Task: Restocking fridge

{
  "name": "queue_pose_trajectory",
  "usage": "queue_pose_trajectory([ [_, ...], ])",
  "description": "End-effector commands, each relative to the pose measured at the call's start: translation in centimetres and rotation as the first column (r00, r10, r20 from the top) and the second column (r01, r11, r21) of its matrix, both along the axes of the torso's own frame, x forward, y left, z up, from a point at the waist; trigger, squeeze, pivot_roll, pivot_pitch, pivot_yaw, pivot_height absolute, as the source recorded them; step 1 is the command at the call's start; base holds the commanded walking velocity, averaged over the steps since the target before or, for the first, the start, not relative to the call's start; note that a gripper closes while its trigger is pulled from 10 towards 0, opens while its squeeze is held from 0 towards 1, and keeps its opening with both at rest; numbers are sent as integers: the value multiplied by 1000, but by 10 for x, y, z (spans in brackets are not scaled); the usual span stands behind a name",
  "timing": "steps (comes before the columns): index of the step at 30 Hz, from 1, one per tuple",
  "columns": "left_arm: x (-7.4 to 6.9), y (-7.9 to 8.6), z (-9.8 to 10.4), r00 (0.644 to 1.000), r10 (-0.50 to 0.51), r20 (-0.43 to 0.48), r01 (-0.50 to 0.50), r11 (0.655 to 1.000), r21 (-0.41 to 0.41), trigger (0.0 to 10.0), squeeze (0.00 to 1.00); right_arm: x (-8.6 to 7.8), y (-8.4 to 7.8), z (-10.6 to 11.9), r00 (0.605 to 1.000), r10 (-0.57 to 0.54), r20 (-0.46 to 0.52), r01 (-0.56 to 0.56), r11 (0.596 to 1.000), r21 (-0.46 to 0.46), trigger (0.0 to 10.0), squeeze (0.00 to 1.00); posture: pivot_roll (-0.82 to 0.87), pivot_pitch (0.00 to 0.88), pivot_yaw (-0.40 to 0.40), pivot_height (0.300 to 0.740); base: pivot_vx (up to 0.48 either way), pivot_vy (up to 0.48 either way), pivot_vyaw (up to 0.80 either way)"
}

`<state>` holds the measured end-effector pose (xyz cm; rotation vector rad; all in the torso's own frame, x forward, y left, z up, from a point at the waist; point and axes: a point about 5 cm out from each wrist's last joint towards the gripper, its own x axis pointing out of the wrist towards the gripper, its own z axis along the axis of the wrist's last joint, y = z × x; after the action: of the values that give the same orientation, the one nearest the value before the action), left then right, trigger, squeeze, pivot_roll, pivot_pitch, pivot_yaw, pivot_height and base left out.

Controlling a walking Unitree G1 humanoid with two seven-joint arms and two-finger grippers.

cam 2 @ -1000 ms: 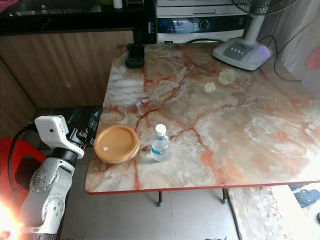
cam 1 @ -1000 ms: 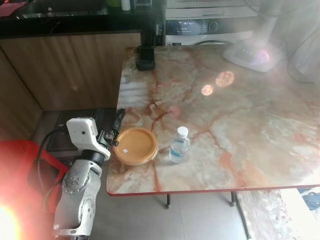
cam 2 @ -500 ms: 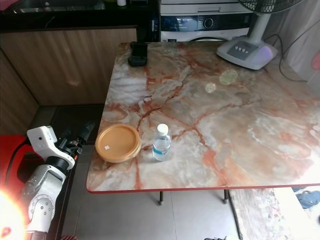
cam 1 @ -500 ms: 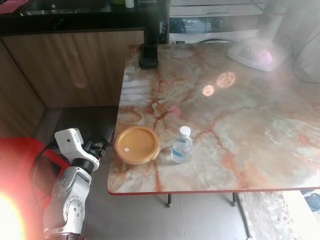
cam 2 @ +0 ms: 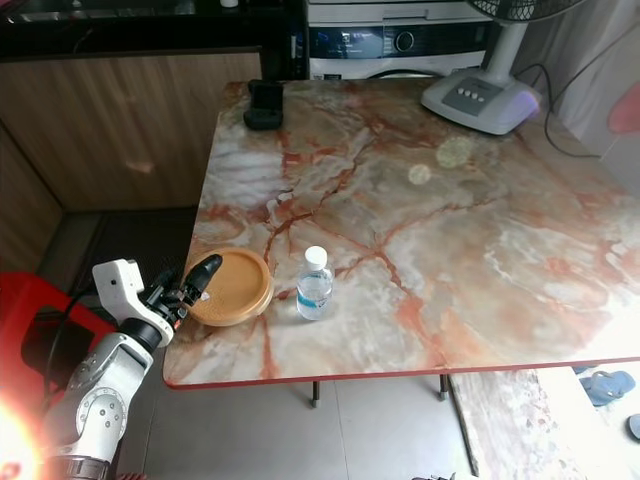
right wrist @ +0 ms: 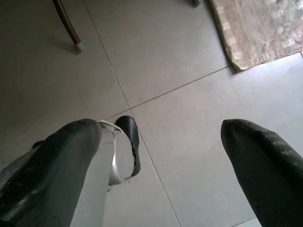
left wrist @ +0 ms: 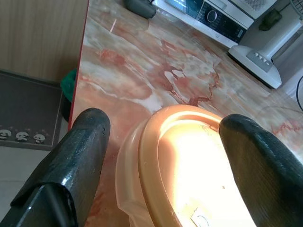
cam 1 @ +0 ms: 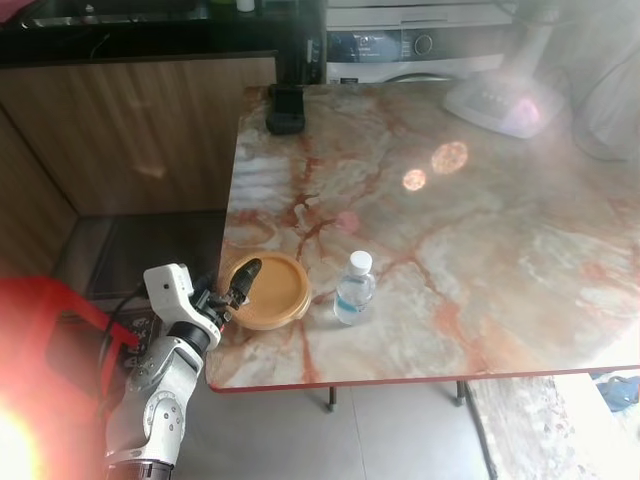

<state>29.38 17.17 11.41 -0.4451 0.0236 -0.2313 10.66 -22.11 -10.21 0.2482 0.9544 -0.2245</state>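
The left gripper (left wrist: 161, 142) reaches in from the table's near left corner with its fingers spread wide on either side of the round orange container (cam 1: 268, 291), one finger (left wrist: 78, 156) off its outer rim by the table's red edge and the other (left wrist: 258, 161) over the lid; whether either touches it I cannot tell. The container sits on the marble table (cam 1: 480, 230) close to that corner, with a small water bottle (cam 1: 354, 288) standing upright just beside it. Further back, well apart, a black object (cam 1: 285, 110) lies at the far left corner and a fan base (cam 2: 478, 98) at the far right, while the right gripper (right wrist: 161, 156) hangs with fingers wide apart over the grey tiled floor (right wrist: 180, 56).
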Motion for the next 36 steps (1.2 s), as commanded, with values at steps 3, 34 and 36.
queue_pose_trajectory([
  [3,2,-2,-4,1000,-14,-10,13,999,-30,10000,0,-4,-1,-1,1000,6,-14,-6,1000,-6,10000,0,98,84,-39,740,0,0,0],
  [34,13,-14,-14,999,-44,-27,36,970,-239,0,0,-2,-5,0,999,48,-17,-49,998,-26,10000,0,77,82,-58,740,0,0,0],
  [36,13,-15,-13,999,-47,-21,41,970,-241,0,0,-2,-5,0,999,51,-18,-52,998,-28,10000,0,76,82,-58,740,0,0,0],
])
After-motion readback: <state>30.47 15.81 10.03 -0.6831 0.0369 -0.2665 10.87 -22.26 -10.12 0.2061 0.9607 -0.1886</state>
